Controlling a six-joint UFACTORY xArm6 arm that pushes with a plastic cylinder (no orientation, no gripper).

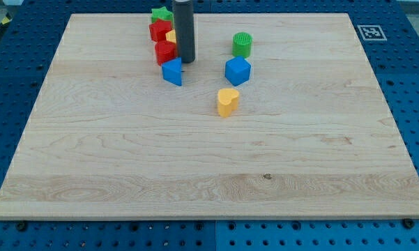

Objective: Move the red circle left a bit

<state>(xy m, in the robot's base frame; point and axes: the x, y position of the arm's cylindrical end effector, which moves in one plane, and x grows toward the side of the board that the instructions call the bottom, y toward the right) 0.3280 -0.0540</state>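
While no jaws show, my tip (187, 61) stands just right of a red block (165, 52).

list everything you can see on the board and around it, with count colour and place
green block: 1, green, view's top, top of the cluster left of the rod
red blocks: 2, red, one under the green block, one lower, touching the rod's left
yellow block: 1, yellow, mostly hidden between the red blocks and rod
blue blocks: 2, blue, one just below my tip, one right of centre
green cylinder: 1, green, above the right blue block
yellow heart: 1, yellow, lowest block
wooden board: 1, light wood
fiducial tag: 1, black-white, top right
my tip: 1, dark rod end, right of the lower red block
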